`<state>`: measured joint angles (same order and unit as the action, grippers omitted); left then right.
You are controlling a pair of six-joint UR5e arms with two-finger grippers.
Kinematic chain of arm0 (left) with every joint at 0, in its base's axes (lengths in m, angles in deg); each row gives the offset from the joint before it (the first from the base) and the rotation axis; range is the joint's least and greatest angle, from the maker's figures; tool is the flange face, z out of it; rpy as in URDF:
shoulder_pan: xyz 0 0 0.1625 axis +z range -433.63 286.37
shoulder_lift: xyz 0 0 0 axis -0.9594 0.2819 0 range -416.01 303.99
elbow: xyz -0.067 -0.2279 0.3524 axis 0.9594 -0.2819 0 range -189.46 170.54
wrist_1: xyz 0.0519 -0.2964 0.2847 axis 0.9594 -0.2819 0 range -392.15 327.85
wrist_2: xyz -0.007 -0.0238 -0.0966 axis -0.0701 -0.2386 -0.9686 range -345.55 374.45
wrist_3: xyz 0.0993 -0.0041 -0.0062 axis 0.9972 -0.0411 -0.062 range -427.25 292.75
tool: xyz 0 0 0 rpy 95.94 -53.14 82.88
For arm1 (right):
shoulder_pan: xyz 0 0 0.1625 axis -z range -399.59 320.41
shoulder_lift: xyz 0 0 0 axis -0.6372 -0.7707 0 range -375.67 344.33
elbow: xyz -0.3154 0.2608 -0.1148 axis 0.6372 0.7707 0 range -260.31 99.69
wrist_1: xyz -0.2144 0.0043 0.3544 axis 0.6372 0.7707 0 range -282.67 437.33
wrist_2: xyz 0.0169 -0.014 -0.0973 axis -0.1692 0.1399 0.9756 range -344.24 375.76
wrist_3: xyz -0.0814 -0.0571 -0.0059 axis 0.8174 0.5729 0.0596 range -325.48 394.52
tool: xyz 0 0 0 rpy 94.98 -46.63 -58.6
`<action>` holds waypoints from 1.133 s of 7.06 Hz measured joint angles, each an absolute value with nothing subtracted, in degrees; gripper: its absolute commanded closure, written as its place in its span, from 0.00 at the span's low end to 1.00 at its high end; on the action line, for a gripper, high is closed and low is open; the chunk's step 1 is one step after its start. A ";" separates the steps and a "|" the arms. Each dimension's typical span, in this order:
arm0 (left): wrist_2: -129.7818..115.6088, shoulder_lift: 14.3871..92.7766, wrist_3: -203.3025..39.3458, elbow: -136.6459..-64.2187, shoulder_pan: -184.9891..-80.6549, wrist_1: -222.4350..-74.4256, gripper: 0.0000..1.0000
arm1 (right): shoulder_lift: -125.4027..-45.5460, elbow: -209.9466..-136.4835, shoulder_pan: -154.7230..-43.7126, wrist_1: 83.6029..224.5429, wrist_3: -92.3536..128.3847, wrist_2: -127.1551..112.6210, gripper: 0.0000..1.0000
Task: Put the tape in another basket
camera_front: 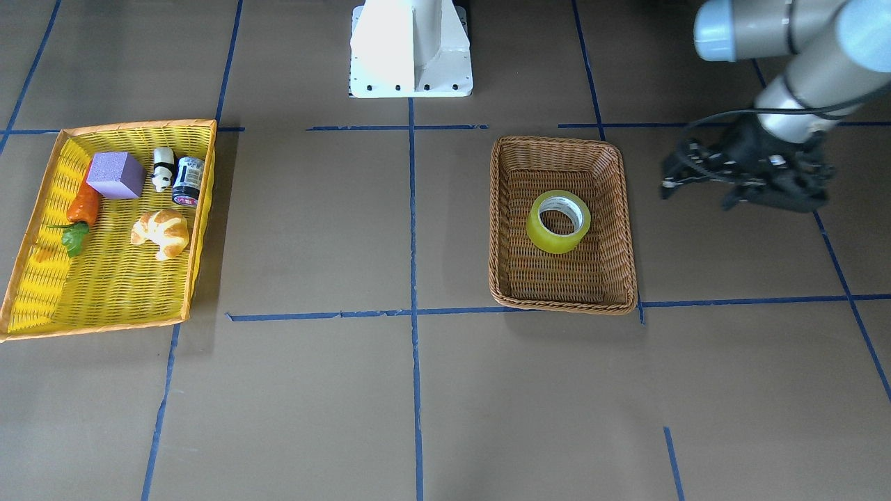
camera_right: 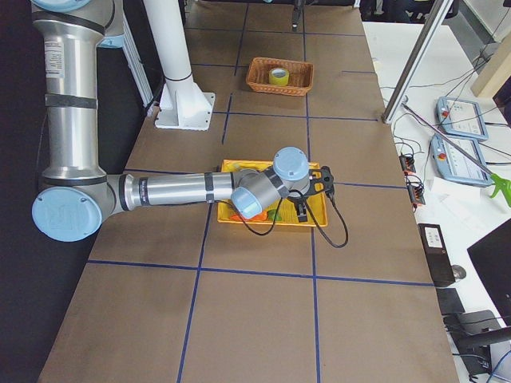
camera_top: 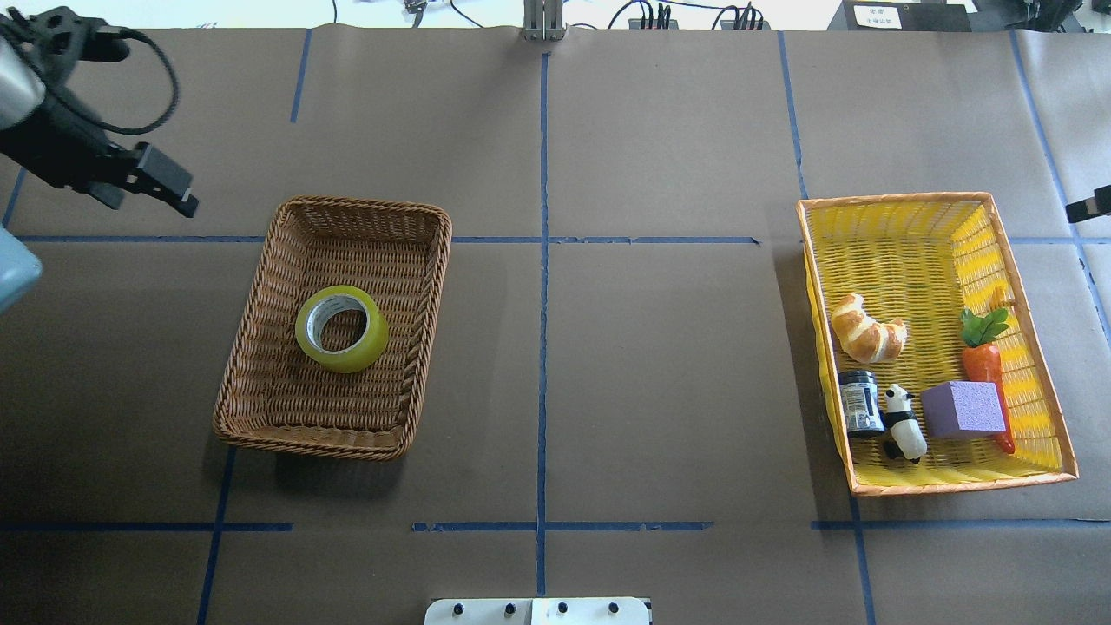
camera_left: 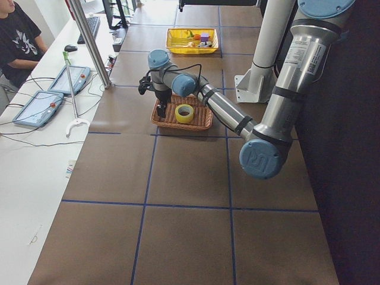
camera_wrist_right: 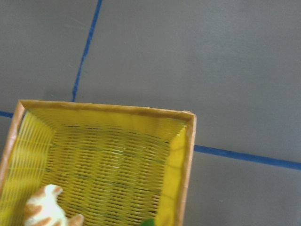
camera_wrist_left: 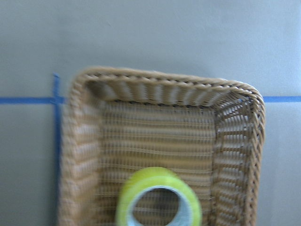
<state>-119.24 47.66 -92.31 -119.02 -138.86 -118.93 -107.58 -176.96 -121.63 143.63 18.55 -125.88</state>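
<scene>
The yellow translucent tape roll (camera_front: 558, 221) lies flat near the middle of the brown wicker basket (camera_front: 501, 209), its white-grey core facing up. It also shows in the overhead view (camera_top: 342, 328) and low in the left wrist view (camera_wrist_left: 157, 197), inside the basket (camera_wrist_left: 164, 77). My left gripper (camera_front: 696, 197) hangs above the table beside the basket, clear of its rim. It looks open and empty (camera_top: 152, 207). My right gripper (camera_top: 1094, 206) shows plainly in the right view, and as a dark sliver at the overhead view's edge, beside the yellow tray. I cannot tell if it is open or shut.
A yellow plastic-mesh tray with an orange rim (camera_top: 894, 200) stands at the table's other end. It holds a croissant (camera_top: 868, 330), a carrot (camera_top: 985, 360), a purple block (camera_top: 963, 410), a panda figure (camera_top: 903, 423) and a dark jar (camera_top: 859, 402). Blue tape lines cross the brown table.
</scene>
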 measured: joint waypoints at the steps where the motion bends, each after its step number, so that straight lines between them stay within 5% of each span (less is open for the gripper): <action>1: -119.54 43.40 -81.05 -118.31 -144.06 -118.83 0.00 | -107.32 -177.30 -126.34 154.27 31.39 -125.59 0.00; 5: -119.61 38.34 -49.50 -108.97 -162.53 -111.69 0.00 | -106.78 -178.26 -133.45 176.05 48.11 -122.23 0.00; 8: -119.54 36.56 -47.61 -108.65 -164.94 -109.03 0.00 | -107.03 -179.51 -135.00 180.61 50.09 -119.36 0.00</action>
<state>-119.54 36.56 -47.61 -108.65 -164.94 -109.03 -107.03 -179.51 -135.00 180.61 50.09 -119.36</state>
